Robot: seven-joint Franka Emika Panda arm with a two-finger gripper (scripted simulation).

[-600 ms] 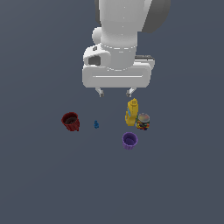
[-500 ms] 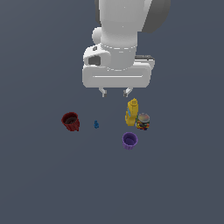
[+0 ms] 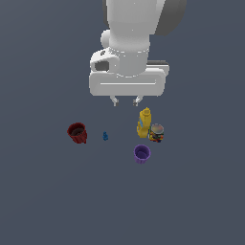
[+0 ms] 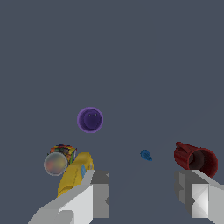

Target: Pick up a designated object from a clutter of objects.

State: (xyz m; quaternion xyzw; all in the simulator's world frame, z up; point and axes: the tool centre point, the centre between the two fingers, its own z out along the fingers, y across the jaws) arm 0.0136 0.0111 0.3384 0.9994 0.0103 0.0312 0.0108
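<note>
The small ribbed purple cup (image 3: 142, 153) stands upright on the desk, ahead of the released, empty pincer (image 3: 125, 101).

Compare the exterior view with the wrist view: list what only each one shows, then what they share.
Only the exterior view shows the white arm body above the open pincer, and the upright side profiles of the items.

Only the wrist view looks straight down into the small ribbed purple cup, shows the multicoloured can's silver lid, and shows the pincer's grey inner pads close up.

Both show the purple cup, tall yellow bottle, multicoloured can, tiny blue piece, dark red cup, and grey floor, with the pincer holding nothing.
</note>
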